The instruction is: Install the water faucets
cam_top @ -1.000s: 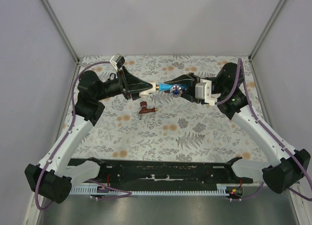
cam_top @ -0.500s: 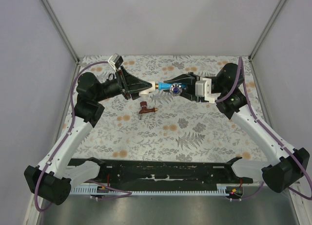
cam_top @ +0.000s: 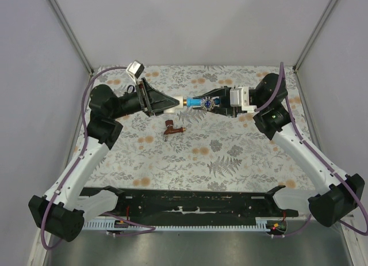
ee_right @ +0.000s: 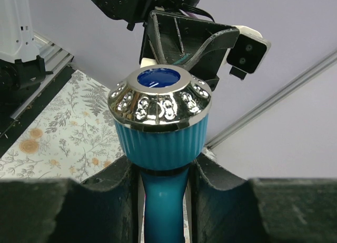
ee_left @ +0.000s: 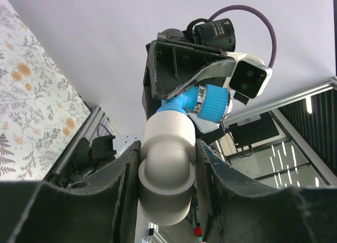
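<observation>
Watching over the table (cam_top: 230,156), I am seeing the left gripper (cam_top: 172,106) clamping the white fitting (ee_left: 167,164); the right gripper (cam_top: 202,103) is gripping the blue faucet (ee_right: 160,132), its end meeting that fitting; the red faucet (cam_top: 171,128) is lying on the table nearby.

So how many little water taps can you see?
2. The blue faucet is held in the air by the right gripper, meeting a white fitting in the left gripper. The red-brown faucet lies on the table nearby.

Plain pale panels (cam_top: 190,24) and aluminium posts (cam_top: 68,30) are enclosing a floral-covered table (cam_top: 230,156), marking this as a lab test booth.
</observation>
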You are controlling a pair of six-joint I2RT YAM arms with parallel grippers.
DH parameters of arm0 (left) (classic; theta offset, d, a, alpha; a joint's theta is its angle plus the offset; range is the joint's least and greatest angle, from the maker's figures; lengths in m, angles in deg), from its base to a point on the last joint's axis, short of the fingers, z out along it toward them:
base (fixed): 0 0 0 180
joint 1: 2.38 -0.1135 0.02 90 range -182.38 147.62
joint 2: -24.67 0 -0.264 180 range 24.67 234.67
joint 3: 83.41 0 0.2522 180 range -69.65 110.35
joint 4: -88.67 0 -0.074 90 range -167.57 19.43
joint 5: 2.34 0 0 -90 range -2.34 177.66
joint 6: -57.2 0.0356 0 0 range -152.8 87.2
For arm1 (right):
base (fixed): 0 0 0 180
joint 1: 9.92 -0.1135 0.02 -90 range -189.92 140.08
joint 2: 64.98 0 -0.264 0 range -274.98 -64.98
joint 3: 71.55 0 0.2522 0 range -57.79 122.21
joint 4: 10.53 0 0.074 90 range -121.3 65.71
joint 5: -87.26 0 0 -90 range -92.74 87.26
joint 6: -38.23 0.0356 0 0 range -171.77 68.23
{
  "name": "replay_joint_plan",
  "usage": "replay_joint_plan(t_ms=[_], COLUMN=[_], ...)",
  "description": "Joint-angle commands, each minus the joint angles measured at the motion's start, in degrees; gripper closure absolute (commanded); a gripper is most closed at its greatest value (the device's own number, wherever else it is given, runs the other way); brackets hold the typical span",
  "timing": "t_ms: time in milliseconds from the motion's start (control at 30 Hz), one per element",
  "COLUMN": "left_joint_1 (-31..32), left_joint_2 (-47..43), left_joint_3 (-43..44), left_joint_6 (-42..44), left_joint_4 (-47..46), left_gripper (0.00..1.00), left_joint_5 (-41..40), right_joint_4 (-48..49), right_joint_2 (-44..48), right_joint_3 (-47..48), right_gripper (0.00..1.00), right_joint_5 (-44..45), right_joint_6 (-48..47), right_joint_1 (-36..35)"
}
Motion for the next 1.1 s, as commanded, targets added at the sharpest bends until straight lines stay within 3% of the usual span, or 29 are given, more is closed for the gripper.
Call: replay_joint_plan(t_ms=[0, 133, 267, 433, 800, 1067], left_joint_1=[1.09, 1.18, 1.18, 1.09, 1.09, 1.18], left_joint_2=[-0.08, 0.01, 0.18, 0.09, -1.05, -3.15], left_joint_3=[1.64, 0.49, 1.19, 1.81, 0.49, -4.87], left_joint_6=[1.95, -0.61, 2.37, 12.47, 29.88, 38.92], left_joint_4=[-10.49, -17.27, -17.9, -14.03, -14.73, -25.28], left_gripper=[0.98, 0.98, 0.98, 0.98, 0.98, 0.98], left_joint_5=[0.07, -0.46, 1.38, 3.67, 4.46, 6.75], right_joint_4=[0.51, 5.17, 7.81, 7.91, 10.98, 9.12], right_joint_2=[-1.4, -1.92, -2.71, -2.8, -3.94, -4.82], right_joint_3=[1.41, 0.26, 0.18, 0.35, -2.2, -4.74], right_gripper=[1.0, 1.0, 1.0, 1.0, 1.0, 1.0], right_joint_5=[0.72, 2.22, 3.27, 5.73, 10.04, 14.96], right_joint_6=[7.57, 13.8, 20.92, 28.83, 46.59, 63.1], right_joint_1=[-1.42, -1.77, -1.94, -2.12, -2.73, -2.73])
